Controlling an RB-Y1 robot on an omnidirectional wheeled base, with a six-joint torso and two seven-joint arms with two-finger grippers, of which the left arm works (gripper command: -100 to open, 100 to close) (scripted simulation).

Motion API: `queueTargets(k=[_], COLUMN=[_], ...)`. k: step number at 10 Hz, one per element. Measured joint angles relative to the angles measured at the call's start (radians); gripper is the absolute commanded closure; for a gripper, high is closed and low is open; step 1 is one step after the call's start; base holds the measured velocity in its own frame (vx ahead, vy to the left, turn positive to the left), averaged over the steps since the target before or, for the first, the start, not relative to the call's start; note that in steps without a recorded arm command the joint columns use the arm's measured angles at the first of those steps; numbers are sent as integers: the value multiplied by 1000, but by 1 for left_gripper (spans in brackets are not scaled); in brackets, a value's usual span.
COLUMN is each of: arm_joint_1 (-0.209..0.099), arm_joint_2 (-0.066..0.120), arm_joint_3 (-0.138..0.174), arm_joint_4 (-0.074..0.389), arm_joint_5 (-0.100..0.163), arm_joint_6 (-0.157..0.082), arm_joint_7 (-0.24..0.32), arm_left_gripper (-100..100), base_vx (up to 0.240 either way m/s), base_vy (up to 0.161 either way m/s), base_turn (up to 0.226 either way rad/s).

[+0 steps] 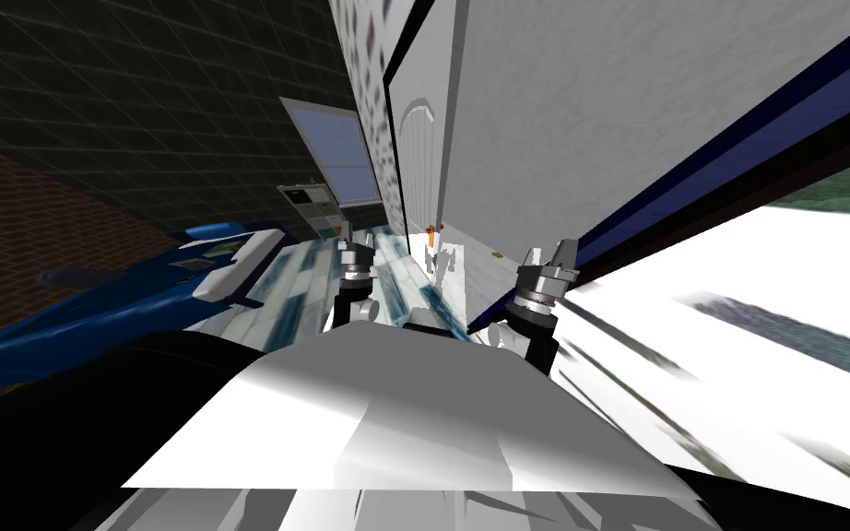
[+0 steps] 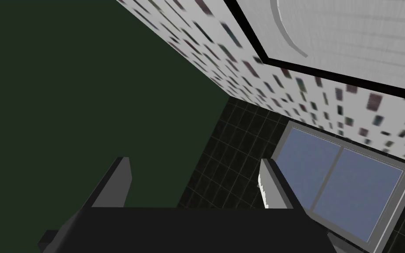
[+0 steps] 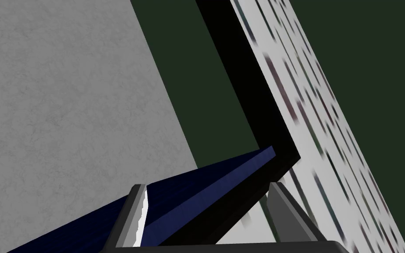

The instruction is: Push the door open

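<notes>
Just ahead of the right gripper, at twelve o'clock, the grey door is seen ajar, its dark blue edge beyond the spread, empty fingers. At nine o'clock the left gripper is likewise parted, with nothing grasped. The push is judged not yet begun. Contact on the door's face and a steady forward drive are called for next.

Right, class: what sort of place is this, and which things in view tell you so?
Probably a room inside a house, maybe a bathroom: a grey door by a black frame, a mosaic-patterned wall and a window.
</notes>
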Motion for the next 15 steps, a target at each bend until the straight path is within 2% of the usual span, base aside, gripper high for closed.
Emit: queueTargets(k=[3, 6, 9, 14, 15], arm_joint_1=[-41, -60, -92, -142, -159], arm_joint_2=[21, 35, 51, 67, 68], arm_joint_3=[6, 8, 18, 21, 22], arm_joint_4=[66, 114, 171, 269, 302], arm_joint_5=[2, 4, 9, 11, 11], arm_joint_6=[5, 4, 3, 6, 3], arm_joint_7=[-8, -12, -14, -27, -31], arm_left_gripper=[-100, -100, -100, -100, -100], base_vx=[58, 50, 62, 57, 77], base_vy=[129, 88, 81, 105, 112], base_turn=[-161, -91, -122, -137, -154])
